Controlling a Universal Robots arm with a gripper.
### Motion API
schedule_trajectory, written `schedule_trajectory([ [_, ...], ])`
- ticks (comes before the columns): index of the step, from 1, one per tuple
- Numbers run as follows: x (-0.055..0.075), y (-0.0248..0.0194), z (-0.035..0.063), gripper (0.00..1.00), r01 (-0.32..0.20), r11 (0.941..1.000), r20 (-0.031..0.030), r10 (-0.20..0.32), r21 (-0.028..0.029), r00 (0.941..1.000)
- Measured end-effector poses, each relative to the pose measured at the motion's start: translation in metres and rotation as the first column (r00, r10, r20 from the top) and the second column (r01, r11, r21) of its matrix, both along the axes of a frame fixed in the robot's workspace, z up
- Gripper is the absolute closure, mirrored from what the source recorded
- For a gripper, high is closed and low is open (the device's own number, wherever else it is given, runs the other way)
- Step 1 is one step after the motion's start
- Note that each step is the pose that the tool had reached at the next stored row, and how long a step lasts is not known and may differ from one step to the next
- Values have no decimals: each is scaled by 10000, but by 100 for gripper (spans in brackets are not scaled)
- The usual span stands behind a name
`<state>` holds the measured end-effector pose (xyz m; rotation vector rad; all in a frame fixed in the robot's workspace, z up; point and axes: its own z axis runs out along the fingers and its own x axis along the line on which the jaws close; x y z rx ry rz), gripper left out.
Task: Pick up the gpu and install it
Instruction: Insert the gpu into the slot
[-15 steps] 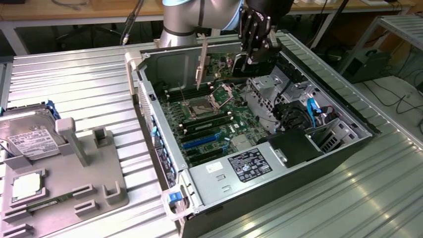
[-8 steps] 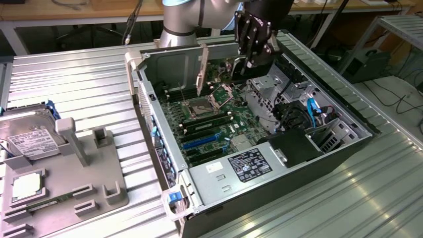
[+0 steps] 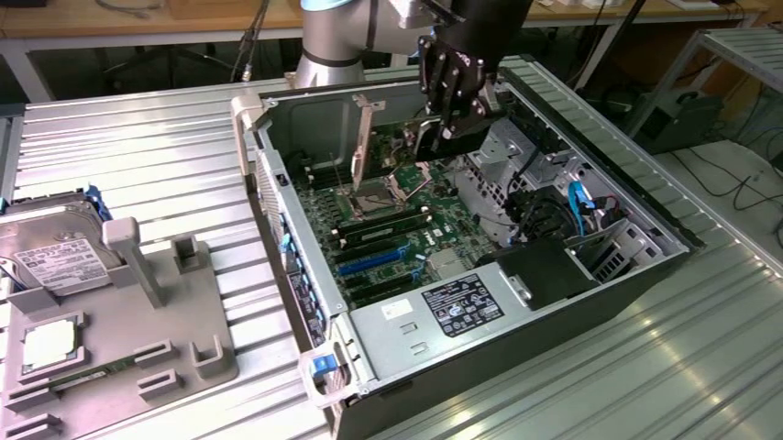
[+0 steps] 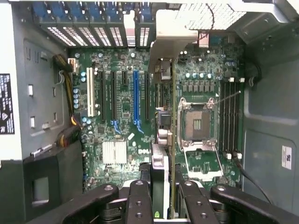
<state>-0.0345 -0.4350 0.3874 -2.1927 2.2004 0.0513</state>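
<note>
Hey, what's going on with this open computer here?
A robot arm's gripper has its fingers closed on a graphics card and holds it on edge inside the open computer case. The card hangs over the motherboard, beside the processor socket, with its metal bracket toward the rear slot openings. It does not look seated in a slot yet.

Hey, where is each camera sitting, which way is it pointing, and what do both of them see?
Exterior view: off the arm, raised, angled down onto the open computer case; shows the arm and gripper.
Wrist view: on the wrist, looking along the fingers down at the motherboard; the gpu sits edge-on between them.
Shared: motherboard, gpu, CPU socket.
</note>
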Motion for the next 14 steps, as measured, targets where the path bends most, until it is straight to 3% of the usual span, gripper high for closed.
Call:
schedule_trajectory([
  [8, -167, 0, -123, 72, -2, 10000, 0, 2, -5, 10000],
  [14, -216, -16, -200, 72, 1, 10000, 0, -1, -6, 10000],
])
